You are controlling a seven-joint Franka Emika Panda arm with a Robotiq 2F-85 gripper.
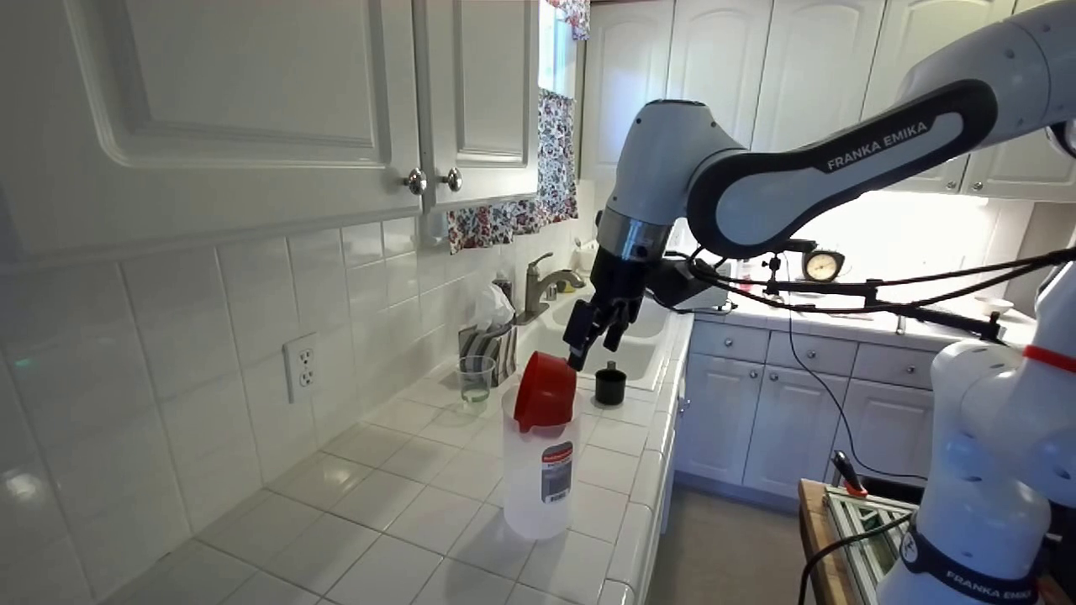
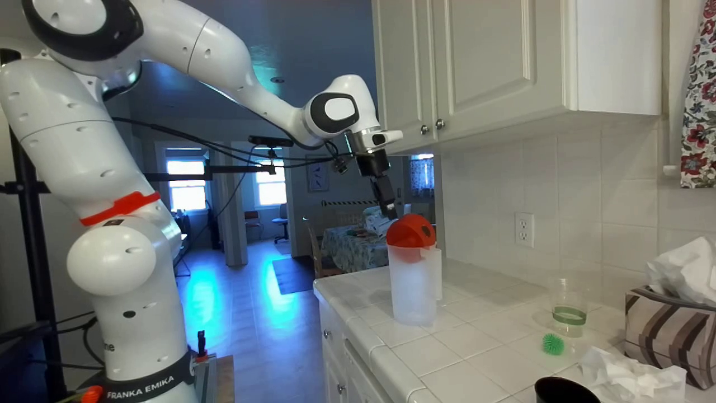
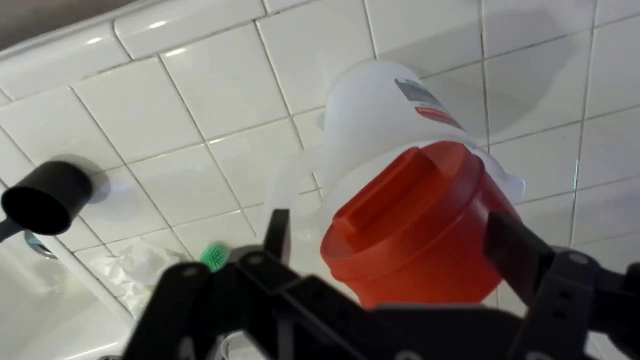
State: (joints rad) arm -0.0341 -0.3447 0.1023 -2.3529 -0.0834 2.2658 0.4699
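A translucent plastic pitcher point(image 1: 530, 496) with a red and grey label stands upright on the white tiled counter. Tilted in its mouth sits a red lid-like piece point(image 2: 410, 232), partly sunk below the rim. My gripper point(image 1: 593, 353) points down at the red piece from just above in both exterior views. In the wrist view the red piece point(image 3: 425, 270) lies between the widely spread fingers, with a visible gap to the left finger point(image 3: 278, 232). The right finger point(image 3: 515, 255) overlaps its side; whether they touch I cannot tell. The gripper is open and holds nothing.
Toward the sink point(image 1: 643, 357) stand a small black cup point(image 1: 611, 386), a clear tumbler point(image 2: 569, 316) and a striped tissue box point(image 2: 665, 330). A green spiky ball point(image 2: 552, 344) and crumpled tissue point(image 2: 632, 375) lie near them. Upper cabinets point(image 2: 498, 50) hang over the counter.
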